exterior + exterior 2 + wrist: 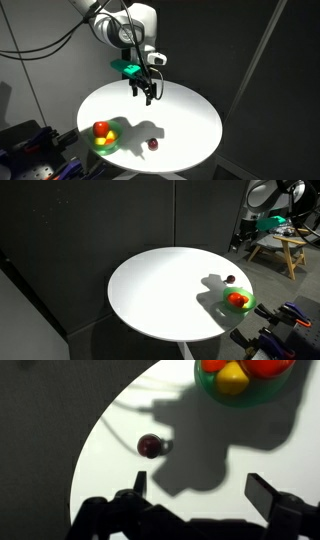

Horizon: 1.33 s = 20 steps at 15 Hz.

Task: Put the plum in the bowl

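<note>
one white round table; one gripper hangs over its far side, jaws wide apart, empty; one green bowl near left with a red-orange fruit; one plum on the table just right of it, apart

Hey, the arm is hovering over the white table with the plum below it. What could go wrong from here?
1. The plum is round and lies near the edge of the white table; a glancing finger could roll it off.
2. It sits to one side of the open gripper, so a straight descent would likely miss.
3. The green bowl already holds a red-orange fruit and a yellow piece; the plum may bounce out.
</note>
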Available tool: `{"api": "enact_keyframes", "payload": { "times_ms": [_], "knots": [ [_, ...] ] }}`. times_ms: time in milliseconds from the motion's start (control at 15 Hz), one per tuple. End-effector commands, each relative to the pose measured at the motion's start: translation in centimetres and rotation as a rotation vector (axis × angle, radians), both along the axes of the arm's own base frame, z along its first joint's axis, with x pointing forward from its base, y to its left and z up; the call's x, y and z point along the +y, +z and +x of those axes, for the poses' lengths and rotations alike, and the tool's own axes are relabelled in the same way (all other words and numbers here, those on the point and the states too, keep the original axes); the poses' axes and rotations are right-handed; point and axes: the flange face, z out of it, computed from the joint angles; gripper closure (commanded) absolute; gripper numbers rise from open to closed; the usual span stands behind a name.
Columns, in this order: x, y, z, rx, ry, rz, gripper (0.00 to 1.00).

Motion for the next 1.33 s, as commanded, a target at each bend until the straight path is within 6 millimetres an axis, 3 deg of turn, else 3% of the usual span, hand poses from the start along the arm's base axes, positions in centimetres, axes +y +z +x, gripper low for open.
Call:
{"api": "enact_keyframes", "payload": {
  "times_ms": [0,733,1267],
  "knots": [
    [-1.6,-1.0,1.3,-0.024,-0.035,-0.008,0.00],
    [-4.7,-6.9,4.1,0.009,-0.097,-0.009,0.00],
    [-5.5,-11.3,5.3,0.021,-0.105,-0.022,0.00]
  ]
}}
